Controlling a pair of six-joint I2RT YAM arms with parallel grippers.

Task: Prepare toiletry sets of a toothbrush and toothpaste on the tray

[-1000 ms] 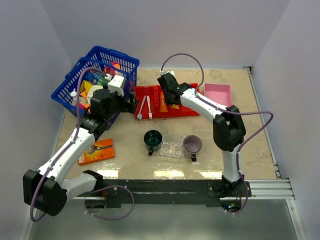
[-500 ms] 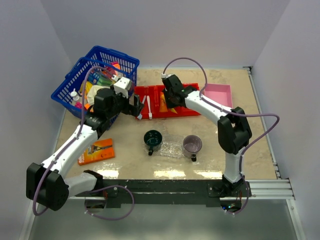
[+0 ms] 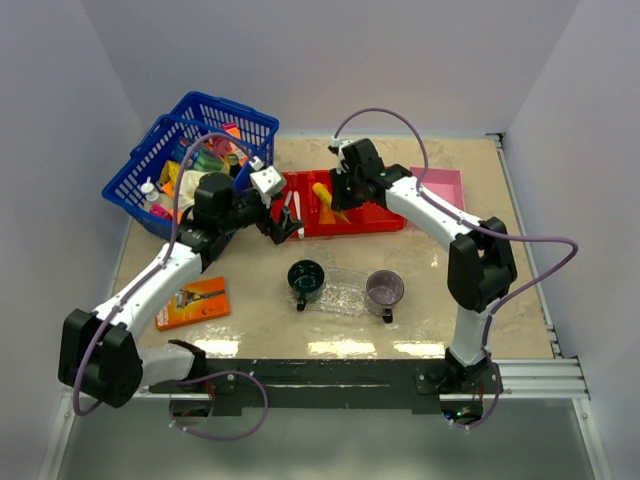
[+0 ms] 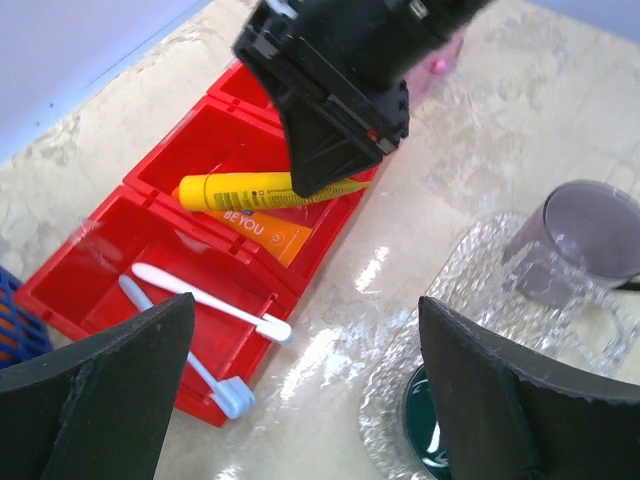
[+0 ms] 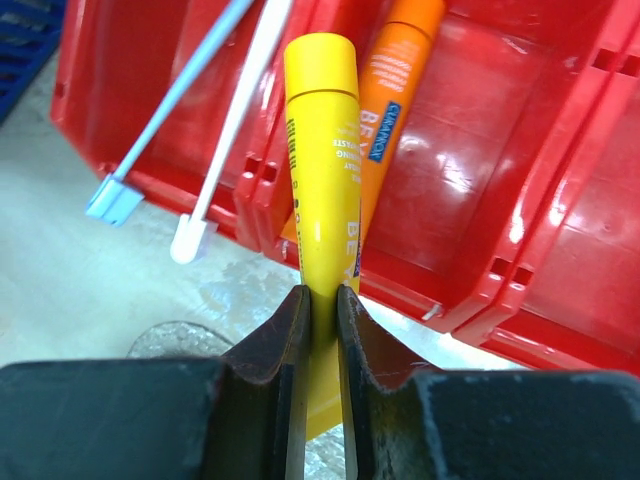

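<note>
Zero sets on clear tray (image 3: 345, 291): R gripper (image 5: 320, 300) clamped on yellow toothpaste tube (image 5: 322, 150) over red bin (image 5: 480, 200), L gripper (image 4: 305, 350) jaws apart nr bin; orange tube (image 4: 268, 230) + 2 toothbrushes (image 4: 200, 295) lie inside

Beige marbled table (image 3: 500, 290), glossy, with glare along the near edge. Blue mesh basket (image 3: 128, 188) sat at 10 o'clock, far-left corner, overhanging the table's left edge. Red three-compartment bin (image 3: 350, 222) lay at 12 o'clock, just beside the basket. Pink square box (image 3: 440, 190) was at 2 o'clock, close to the bin's right end. Orange flat razor pack (image 3: 195, 302) lay at 8 o'clock, well apart from the rest. Clear bumpy oval tray (image 3: 343, 292) lay at 6 o'clock, just near of centre.
</note>
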